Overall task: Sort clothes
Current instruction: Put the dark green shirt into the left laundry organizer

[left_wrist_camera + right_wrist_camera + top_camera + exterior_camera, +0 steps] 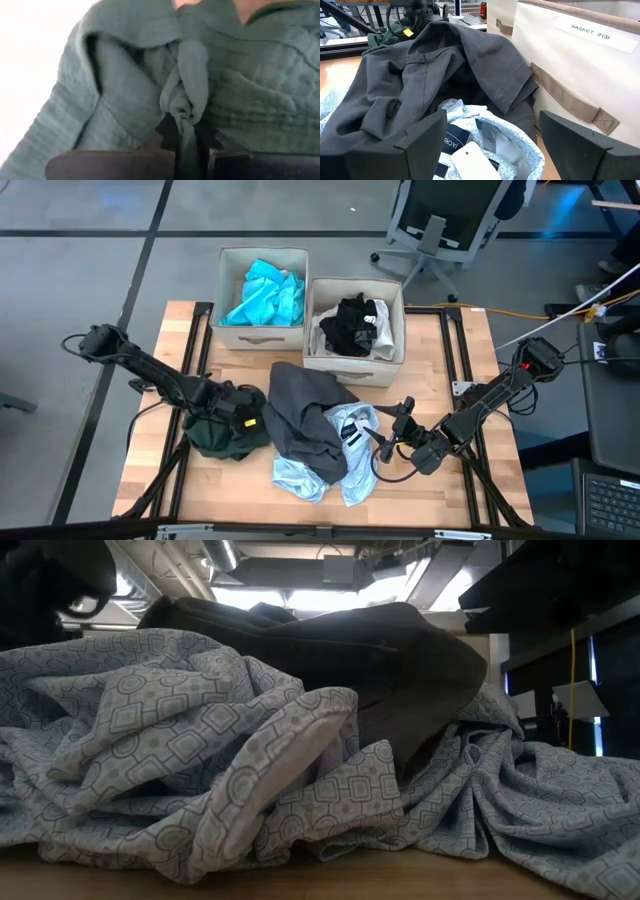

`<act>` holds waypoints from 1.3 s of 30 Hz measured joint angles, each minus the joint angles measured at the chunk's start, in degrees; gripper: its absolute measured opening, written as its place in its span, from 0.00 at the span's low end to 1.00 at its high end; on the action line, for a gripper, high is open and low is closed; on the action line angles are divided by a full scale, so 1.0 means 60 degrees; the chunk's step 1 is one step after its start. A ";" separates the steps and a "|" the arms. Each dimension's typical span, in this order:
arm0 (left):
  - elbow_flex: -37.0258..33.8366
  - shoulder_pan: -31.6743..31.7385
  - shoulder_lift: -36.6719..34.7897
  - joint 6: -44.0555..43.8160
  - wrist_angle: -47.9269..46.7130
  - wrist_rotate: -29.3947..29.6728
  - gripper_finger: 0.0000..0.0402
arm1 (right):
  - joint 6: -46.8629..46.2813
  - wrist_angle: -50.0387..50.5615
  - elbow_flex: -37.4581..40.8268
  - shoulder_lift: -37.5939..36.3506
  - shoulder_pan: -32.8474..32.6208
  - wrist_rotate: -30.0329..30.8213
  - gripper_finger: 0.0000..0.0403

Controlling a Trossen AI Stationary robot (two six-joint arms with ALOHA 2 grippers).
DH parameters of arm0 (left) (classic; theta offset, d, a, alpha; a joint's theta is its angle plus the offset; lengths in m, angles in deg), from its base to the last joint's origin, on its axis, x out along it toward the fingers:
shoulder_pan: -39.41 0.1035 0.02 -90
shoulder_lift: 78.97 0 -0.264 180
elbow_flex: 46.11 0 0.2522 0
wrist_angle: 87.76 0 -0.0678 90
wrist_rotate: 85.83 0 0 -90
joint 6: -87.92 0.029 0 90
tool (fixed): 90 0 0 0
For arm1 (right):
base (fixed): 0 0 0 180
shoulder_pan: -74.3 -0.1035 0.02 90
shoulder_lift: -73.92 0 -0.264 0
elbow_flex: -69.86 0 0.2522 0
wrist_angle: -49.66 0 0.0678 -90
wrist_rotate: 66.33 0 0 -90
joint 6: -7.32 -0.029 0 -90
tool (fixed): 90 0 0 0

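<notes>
A dark green garment (222, 436) lies heaped on the table's left part. My left gripper (243, 418) is shut on it, and the left wrist view shows the green cloth (125, 85) filling the picture. A dark grey garment (305, 418) lies at the table's middle, partly over a pale blue-grey patterned shirt (345, 460). My right gripper (386, 442) stands open at that shirt's right edge, over its collar (485, 140), touching nothing. The low view shows the patterned shirt (200, 770) in front of the grey garment (400, 670). My left gripper pinches a bunched fold of the green garment (186, 116) between its two fingers (167, 137), with several gathered layers. The fingers come at it steeply from above. The rest of the garment lies slack in a heap on the table.
Two beige fabric boxes stand at the far side. The left one (262, 332) holds turquoise clothes (265, 295). The right one (352, 365) holds black and white clothes (352, 325), and its labelled wall (580, 65) is close by my right gripper. Bare wood (150, 450) shows at the left.
</notes>
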 joint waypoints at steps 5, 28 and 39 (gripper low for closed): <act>0.1468 -0.0316 -0.0011 0.0211 -0.1440 0.0883 0.02 | 0.0000 0.0004 0.0000 0.0000 -0.0002 0.0000 0.78; 0.8275 -0.0451 -0.0062 0.3311 -0.5946 0.6062 0.03 | 0.0000 0.0004 0.0000 -0.0004 0.0002 0.0029 0.78; 0.9053 0.2155 -0.0215 0.9721 -0.2002 0.7498 0.04 | -0.0004 -0.0036 0.0000 -0.0004 0.0002 0.0032 0.78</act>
